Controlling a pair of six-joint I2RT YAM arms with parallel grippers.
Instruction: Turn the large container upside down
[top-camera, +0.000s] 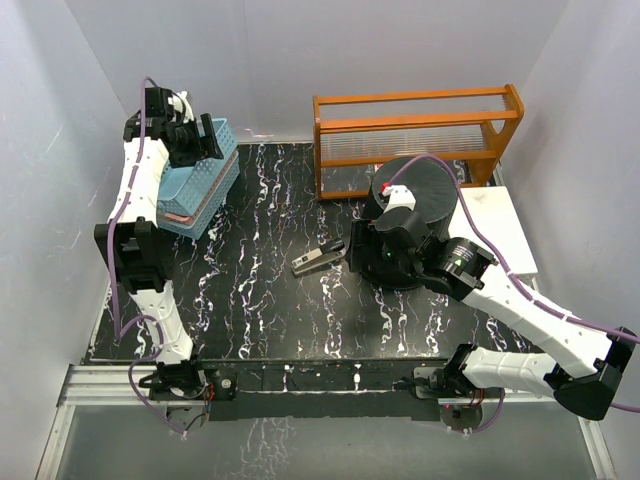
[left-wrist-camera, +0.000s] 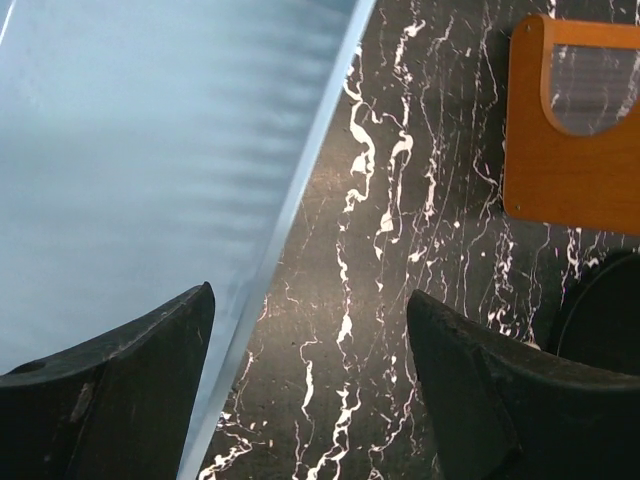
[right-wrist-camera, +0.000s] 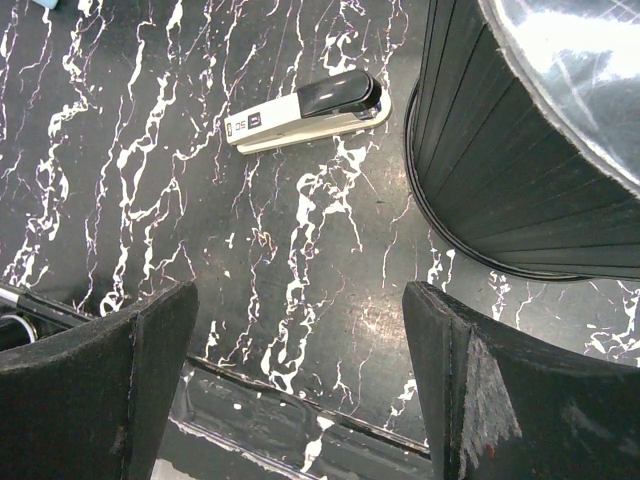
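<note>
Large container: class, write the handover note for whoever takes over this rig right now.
Left tool: open, holding nothing, beside the blue basket.
Right tool: open, empty, apart from the large container.
Large container: rim down on the table, flat base up, near the stapler.
Done: the flip looks complete.
Left: probably only a check that it sits steady.

Stapler (right-wrist-camera: 305, 108) lies just beside the large container (right-wrist-camera: 500, 170); wooden rack (top-camera: 513, 108) crowds behind.

A stapler (top-camera: 318, 258) lies mid-table (top-camera: 260, 310) on black marbled top; stacked blue baskets (top-camera: 205, 190) sit rear left, a wooden rack (top-camera: 417, 135) rear right.
</note>
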